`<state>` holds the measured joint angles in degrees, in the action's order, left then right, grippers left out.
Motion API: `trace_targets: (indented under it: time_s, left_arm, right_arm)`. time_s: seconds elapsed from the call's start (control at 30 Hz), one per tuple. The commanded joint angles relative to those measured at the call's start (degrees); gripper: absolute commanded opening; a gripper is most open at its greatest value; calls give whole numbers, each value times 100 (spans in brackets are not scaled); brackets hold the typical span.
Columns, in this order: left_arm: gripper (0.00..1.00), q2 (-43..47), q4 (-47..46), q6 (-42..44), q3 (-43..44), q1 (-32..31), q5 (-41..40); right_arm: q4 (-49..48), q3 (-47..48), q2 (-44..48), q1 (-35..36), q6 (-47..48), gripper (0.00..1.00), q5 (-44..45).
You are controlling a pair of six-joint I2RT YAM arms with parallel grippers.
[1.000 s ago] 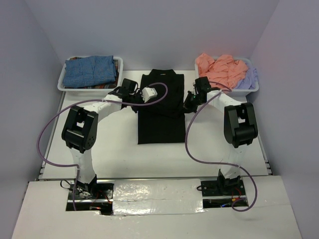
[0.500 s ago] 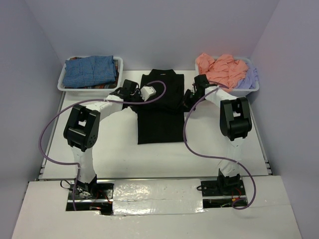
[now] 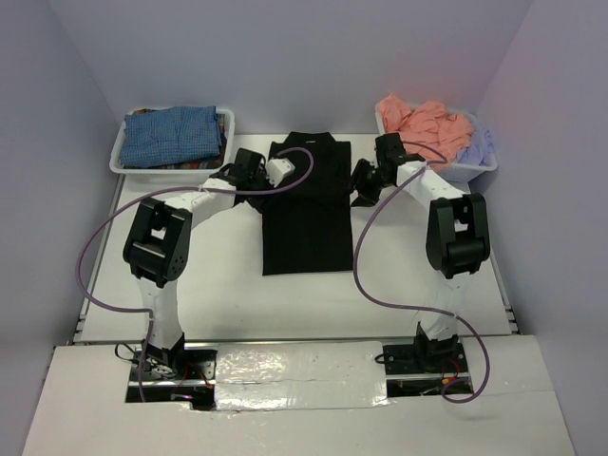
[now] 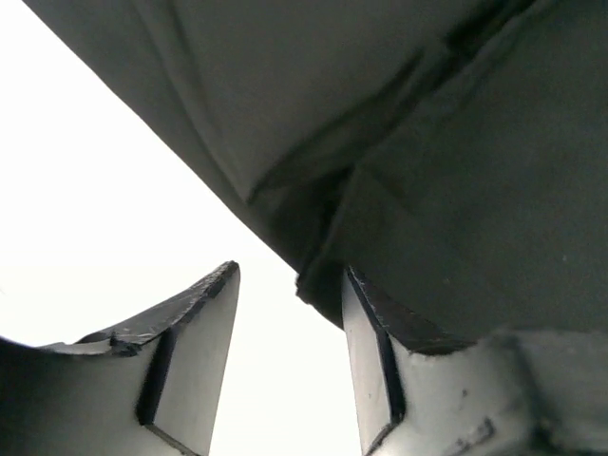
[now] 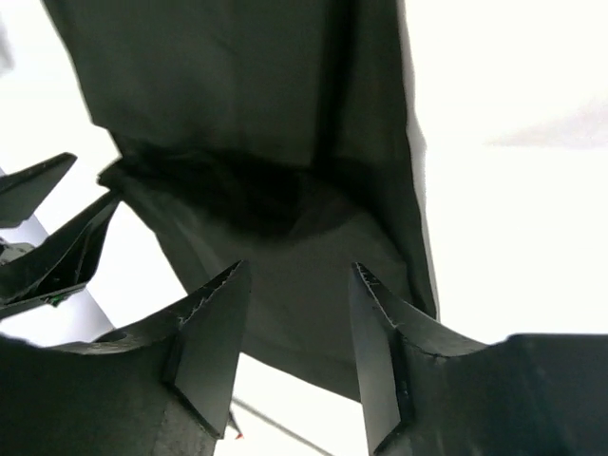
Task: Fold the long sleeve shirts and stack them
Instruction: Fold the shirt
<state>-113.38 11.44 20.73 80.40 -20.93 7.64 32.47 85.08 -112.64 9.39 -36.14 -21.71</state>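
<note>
The black shirt lies folded into a narrow strip on the table, with the left fingers and right fingers parted and holding nothing — one pair at each upper edge. They're so close to the cloth that, I reckon, a finger could snag the hem on lifting and drag the fold open

Soft matt cloth, faintly creased, for the black shirt. Smooth, faintly glossy white on the desk. Hard matt black plastic on the fingers of the left end effector (edges chipped rough). Wrinkled, shiny silver tape along the near edge. Smooth white plastic for the bins.
</note>
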Motion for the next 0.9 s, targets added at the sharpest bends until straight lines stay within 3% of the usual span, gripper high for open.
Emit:
trace_targets:
  time_s: [0.0, 0.37, 0.63, 0.87]
  left_arm:
    - [61, -26, -55, -87, 406, -8, -61]
    - [63, 53, 481, 317, 775, -60, 150]
    - [62, 167, 1439, 1073, 1004, -113, 1466]
    - [60, 281, 1800, 1337, 1127, -140, 1890]
  right_arm:
    - [-557, 88, 533, -95, 212, 56, 519]
    - [-399, -17, 199, -112, 239, 59, 300]
    - [-65, -79, -65, -121, 511, 66, 107]
    - [-381, -158, -206, -139, 740, 66, -604]
